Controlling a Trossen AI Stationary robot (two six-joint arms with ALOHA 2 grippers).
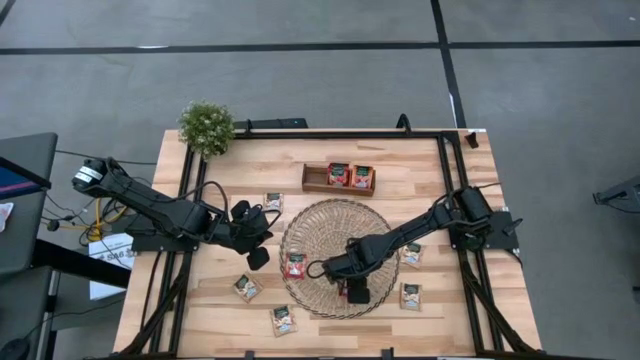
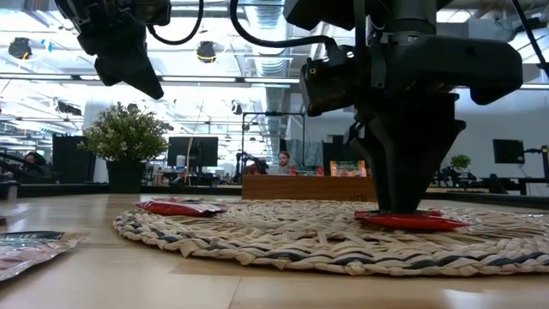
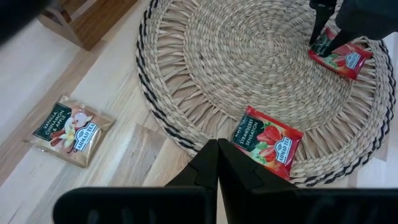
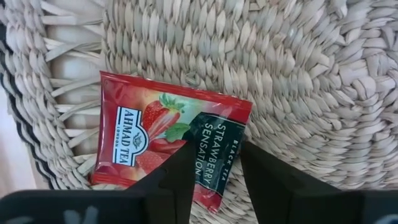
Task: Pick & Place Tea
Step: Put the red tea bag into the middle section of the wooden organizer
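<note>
**Right gripper set down over a red tea sachet on the straw mat; left arm waiting.**

From the left: the left gripper hovers, fingers pressed together and empty, above bare table just beside the mat, near a pale sachet printed "Vanilla Cinnamon Apple". A second red sachet lies on the mat's left edge. The right gripper stands on the red sachet near the mat's front rim, fingers partly open and straddling it, not visibly clamped. A clean pick probably calls for closing squarely on the packet's edge before lifting. Its label reads "Ahmad Tea London" and "Strawberry Sensation".
</note>
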